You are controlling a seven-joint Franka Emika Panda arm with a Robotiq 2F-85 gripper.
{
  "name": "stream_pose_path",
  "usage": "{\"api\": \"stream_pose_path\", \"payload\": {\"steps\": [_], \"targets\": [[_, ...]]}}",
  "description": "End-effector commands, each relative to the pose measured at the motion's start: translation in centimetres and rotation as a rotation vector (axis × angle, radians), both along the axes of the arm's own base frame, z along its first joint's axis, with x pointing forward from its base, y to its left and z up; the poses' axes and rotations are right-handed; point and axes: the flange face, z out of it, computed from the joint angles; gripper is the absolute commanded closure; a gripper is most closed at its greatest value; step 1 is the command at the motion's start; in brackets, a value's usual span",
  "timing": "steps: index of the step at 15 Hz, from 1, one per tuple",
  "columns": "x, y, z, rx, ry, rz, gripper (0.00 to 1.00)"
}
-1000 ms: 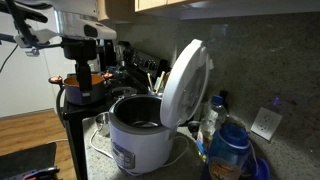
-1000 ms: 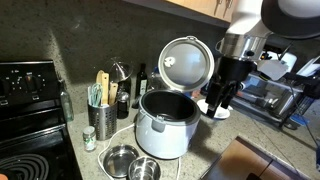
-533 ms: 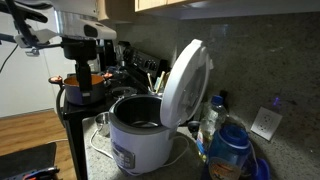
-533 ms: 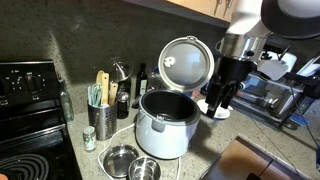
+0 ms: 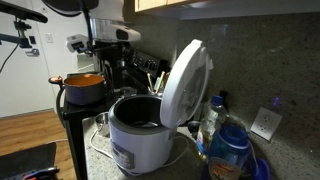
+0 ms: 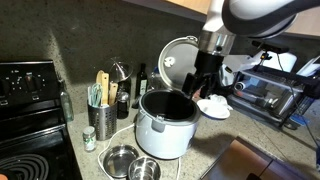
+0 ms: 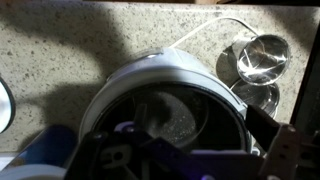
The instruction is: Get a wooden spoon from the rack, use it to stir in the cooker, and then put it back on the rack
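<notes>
Arm (image 6: 255,12) points down, end effector (image 6: 198,84) apparently over cooker (image 6: 160,130); grip unclear, cannot tell.

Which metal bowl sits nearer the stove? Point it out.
The fully visible metal bowl in front of the rack; the other bowl is cut by the frame's bottom.

Arm swings in toward the cooker

Within the last half second the arm (image 6: 250,12) has moved across. In an exterior view the gripper (image 6: 197,86), earlier well off at the cooker's (image 6: 160,125) 3 o'clock, now hangs by the rim at about 1 o'clock, covering the right edge of the lid (image 6: 178,60) and uncovering a white dish (image 6: 214,106). In an exterior view the gripper (image 5: 113,72) has left the orange pot (image 5: 83,86), now unblocked, and sits at the cooker's (image 5: 135,135) 11 o'clock.
</notes>
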Motion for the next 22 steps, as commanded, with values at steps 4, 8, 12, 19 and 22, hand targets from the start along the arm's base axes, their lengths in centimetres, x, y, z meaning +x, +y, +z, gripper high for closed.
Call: {"api": "stream_pose_path", "payload": {"steps": [4, 8, 12, 19, 22], "targets": [[6.9, 4.8, 0.4, 0.044, -0.018, 0.045, 0.0], [9.6, 8.8, 1.3, 0.043, -0.057, 0.122, 0.0], [12.8, 10.6, 1.8, 0.068, -0.093, 0.097, 0.0], [16.9, 10.1, 1.2, 0.12, -0.12, -0.126, 0.0], [16.7, 10.3, 0.4, 0.104, -0.119, -0.124, 0.0]]}}
